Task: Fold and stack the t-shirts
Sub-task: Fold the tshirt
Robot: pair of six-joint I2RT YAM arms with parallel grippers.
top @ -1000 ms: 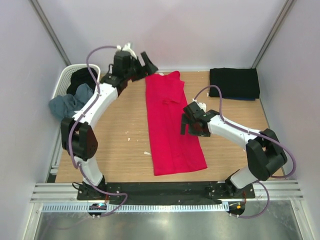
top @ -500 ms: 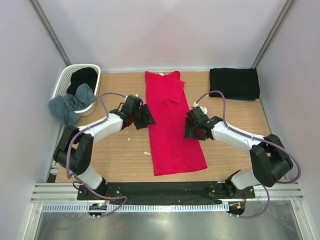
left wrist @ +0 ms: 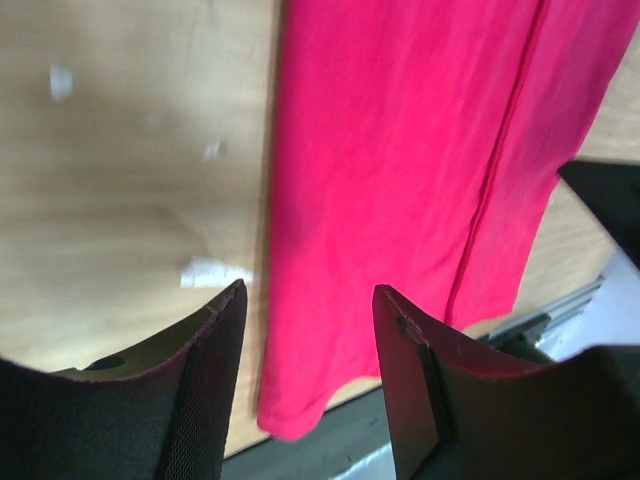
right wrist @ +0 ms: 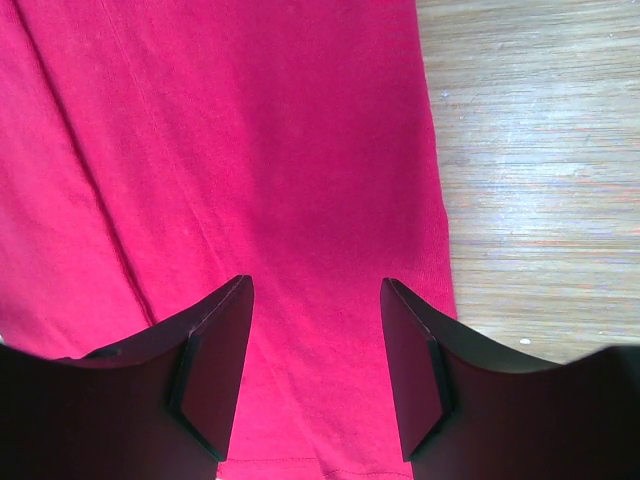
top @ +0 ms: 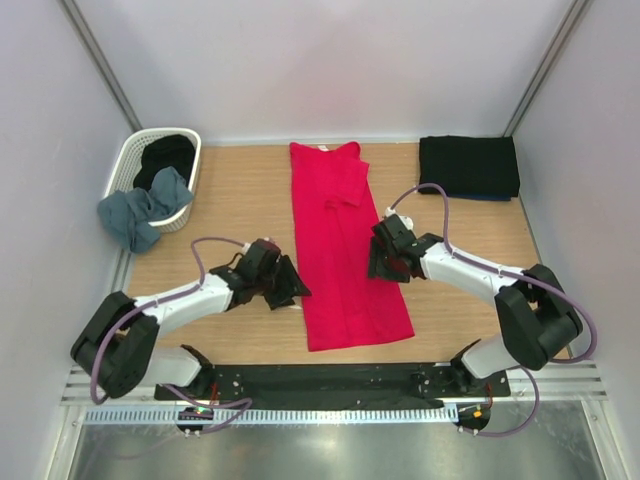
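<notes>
At desk (top: 230,200) centre, long crimson-red cloth t-shirt (top: 345,250), narrow strip, lies 12-to-6. Flanking it: left pincer (top: 291,290) at 8 o'clock edge, right pincer (top: 384,264) at 3 o'clock edge; both jaws apart, empty, probably poised for crosswise fold. At 1 o'clock, folded black t-shirt (top: 468,166): likely stack base.

The white-shelled left arm (top: 190,300) and right arm (top: 465,268) are wearing bulky black joint housings (top: 128,345) and trailing looping purple cables (top: 432,186); black wedge-shaped fingers (left wrist: 205,380) are showing finely textured inner faces.
</notes>
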